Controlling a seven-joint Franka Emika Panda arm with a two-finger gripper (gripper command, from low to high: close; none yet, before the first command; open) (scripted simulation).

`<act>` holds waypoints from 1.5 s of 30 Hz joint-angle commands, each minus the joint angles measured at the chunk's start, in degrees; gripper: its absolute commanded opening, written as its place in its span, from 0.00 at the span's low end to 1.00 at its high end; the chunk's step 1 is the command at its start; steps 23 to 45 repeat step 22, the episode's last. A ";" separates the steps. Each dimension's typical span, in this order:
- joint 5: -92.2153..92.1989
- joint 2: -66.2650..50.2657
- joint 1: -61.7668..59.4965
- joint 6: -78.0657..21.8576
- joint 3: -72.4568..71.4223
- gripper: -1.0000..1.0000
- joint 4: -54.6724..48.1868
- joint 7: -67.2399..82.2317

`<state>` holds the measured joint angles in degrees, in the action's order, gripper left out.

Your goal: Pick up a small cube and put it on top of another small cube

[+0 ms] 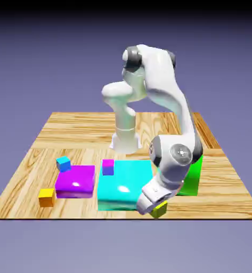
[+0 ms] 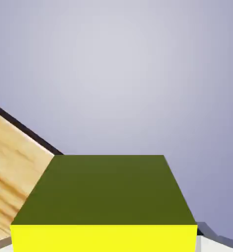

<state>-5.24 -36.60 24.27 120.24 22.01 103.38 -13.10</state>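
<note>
"Wood-grained table [image 1: 224, 197]: what does it carry?"

"The white arm [image 1: 161, 74] rises from its far part and bends down toward the near edge, on the exterior view's right."

"List the blocks."

"Cyan block [image 1: 120, 199], near the middle. Green block [image 1: 194, 178], to the exterior view's right, partly hidden by the arm. Purple block [image 1: 74, 186], just beside the cyan one, to the exterior view's left."

"State of the gripper [image 2: 106, 241]?"

"Closed on the yellow cube [image 2: 103, 192], which sits between the fingertips. The hand is tilted."

"Location of that cube?"

"At the near edge, by the cyan block's near corner on the exterior view's right. Contact with the tabletop: cannot be determined."

"Remaining cubes?"

"Orange cube [image 1: 46, 198]: near the purple block's near corner, on the exterior view's left. Magenta cube [image 1: 107, 168]: on top of the cyan block. Blue cube [image 1: 63, 164]: behind the purple block's far left corner, in the exterior view."
</note>
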 commanded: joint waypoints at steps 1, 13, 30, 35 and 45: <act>-1.02 0.04 -0.89 -0.06 2.08 0.00 0.45 1.02; -15.25 0.56 -11.65 -1.17 27.00 0.00 5.88 14.27; -18.92 -3.09 -14.21 3.80 24.88 1.00 7.79 16.49; -18.92 -3.09 -14.21 3.80 24.88 1.00 7.79 16.49; -18.92 -3.09 -14.21 3.80 24.88 1.00 7.79 16.49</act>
